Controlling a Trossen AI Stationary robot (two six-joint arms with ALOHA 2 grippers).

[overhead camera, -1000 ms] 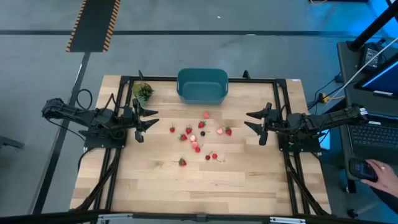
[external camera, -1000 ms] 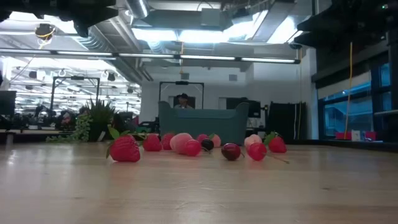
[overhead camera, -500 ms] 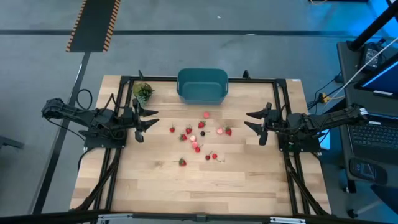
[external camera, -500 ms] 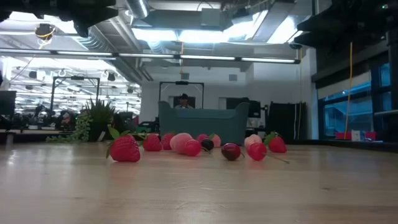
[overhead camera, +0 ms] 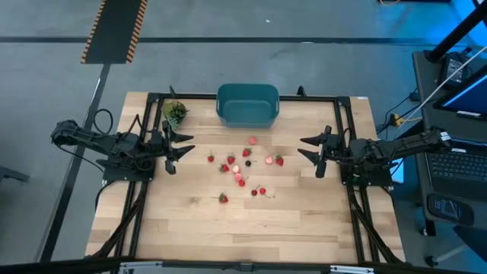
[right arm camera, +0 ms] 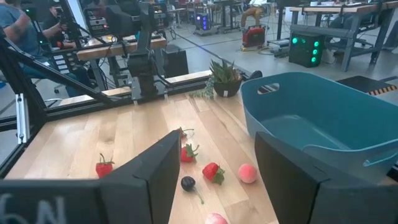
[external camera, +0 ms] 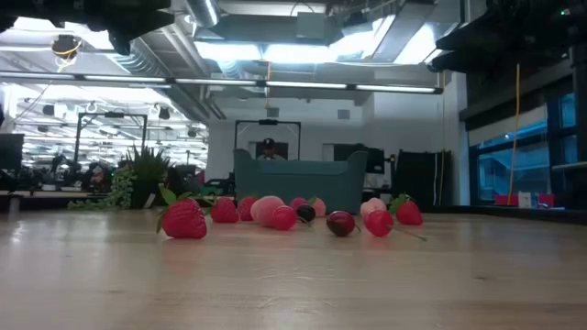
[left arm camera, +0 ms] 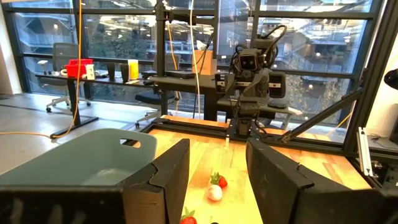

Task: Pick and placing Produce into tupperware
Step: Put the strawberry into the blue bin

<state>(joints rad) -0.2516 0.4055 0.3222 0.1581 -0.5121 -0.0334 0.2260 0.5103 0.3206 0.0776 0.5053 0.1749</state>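
Nothing has gone into the tub so far, judging by how things lie. At the left edge of the table the left gripper (overhead camera: 173, 149) hangs well above the wood, fingers parted with a gap between them and nothing held. Between the arms the produce (overhead camera: 245, 163) lies scattered on the table, all of it loose, with the empty teal tupperware (overhead camera: 247, 105) at the far edge behind it. At the right edge the right gripper (overhead camera: 313, 151) mirrors the pose, jaws parted and empty, pointing inward.

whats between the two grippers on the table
The produce, scattered on bare wood between the left gripper and the right gripper, both open and empty; the high view shows it.
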